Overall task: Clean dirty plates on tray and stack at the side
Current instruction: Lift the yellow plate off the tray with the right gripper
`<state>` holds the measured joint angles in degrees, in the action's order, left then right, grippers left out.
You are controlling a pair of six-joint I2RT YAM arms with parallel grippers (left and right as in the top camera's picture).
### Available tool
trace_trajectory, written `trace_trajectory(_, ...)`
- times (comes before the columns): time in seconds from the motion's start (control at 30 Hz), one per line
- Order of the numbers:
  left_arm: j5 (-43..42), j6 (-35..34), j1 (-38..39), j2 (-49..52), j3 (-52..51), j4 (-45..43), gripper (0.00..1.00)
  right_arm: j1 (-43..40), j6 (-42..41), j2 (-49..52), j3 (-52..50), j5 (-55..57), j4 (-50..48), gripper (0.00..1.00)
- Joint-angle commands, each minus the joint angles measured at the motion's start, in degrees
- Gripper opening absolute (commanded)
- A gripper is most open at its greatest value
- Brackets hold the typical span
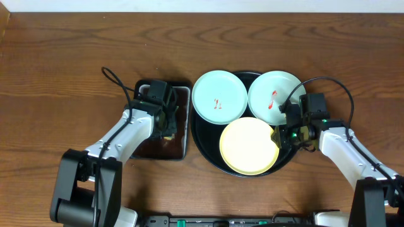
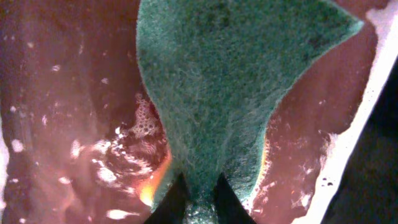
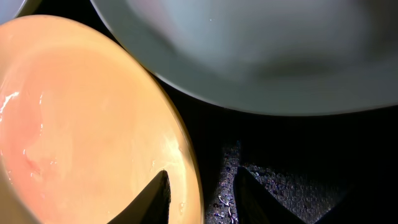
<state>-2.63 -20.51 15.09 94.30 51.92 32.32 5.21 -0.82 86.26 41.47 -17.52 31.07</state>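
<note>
Plates, all three, lie on the tray, none stacked yet. The yellow plate has its rim between the part-spread fingers of the right gripper; I cannot tell whether they bite. Two mint plates lie just beyond it. The left gripper pinches the sponge in the pan. The step looks like wetting the sponge; next it must cross to the steadied plate. Only the left wrist view shows suds; only overhead shows the red smears.

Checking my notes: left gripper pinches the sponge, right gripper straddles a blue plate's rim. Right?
No: the right gripper straddles the rim of the yellow plate, not a blue one; the right wrist view shows it. The left gripper does pinch the sponge.
</note>
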Motion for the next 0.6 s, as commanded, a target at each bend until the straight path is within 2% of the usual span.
trace_trajectory(0.0, 3.21, 0.15, -0.31, 0.35, -1.33, 0.85, 0.63, 0.13, 0.04, 0.28, 0.79, 0.11, 0.0, 0.33)
trace_trajectory(0.03, 3.58, 0.13, -0.31, 0.07, -1.33, 0.83, 0.72, 0.13, 0.04, 0.28, 0.79, 0.11, -0.02, 0.33)
trace_trajectory(0.07, 3.58, 0.15, -0.31, -0.22, -1.33, 0.81, 0.75, 0.13, 0.04, 0.28, 0.79, 0.11, -0.04, 0.33)
trace_trajectory(0.33, 3.08, -1.2, -0.24, -0.52, -1.42, 2.19, 0.75, 0.13, 0.04, 0.28, 0.79, 0.11, -0.02, 0.33)
trace_trajectory(0.53, 0.0, -1.22, -0.24, 0.48, -3.02, 1.55, 0.63, 0.13, 0.04, 0.28, 0.79, 0.11, -0.02, 0.33)
trace_trajectory(0.57, -0.13, -1.2, -0.24, 0.55, -3.39, 1.38, 0.53, 0.13, 0.04, 0.28, 0.79, 0.11, -0.04, 0.32)
